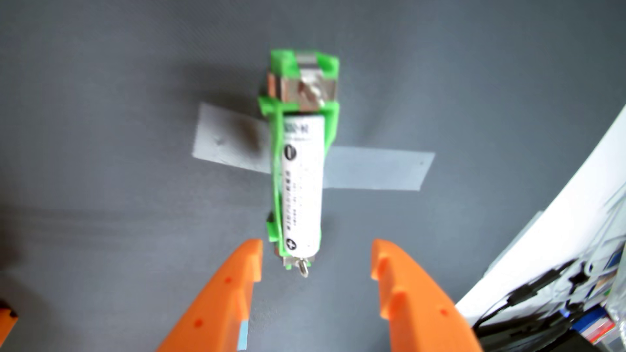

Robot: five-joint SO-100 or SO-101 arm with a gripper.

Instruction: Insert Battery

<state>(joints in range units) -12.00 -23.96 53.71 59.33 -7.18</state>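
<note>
One white cylindrical battery [302, 184] sits lengthwise in one bright green plastic holder [298, 101], metal contacts at both ends of it. Two strips of grey tape [376, 169] reach out from the holder, one on each side in the wrist view, flat on the grey cloth surface [101, 135]. The orange two-finger gripper [316, 259] has its jaws spread wide just below the holder's near end, holding nothing, touching nothing.
</note>
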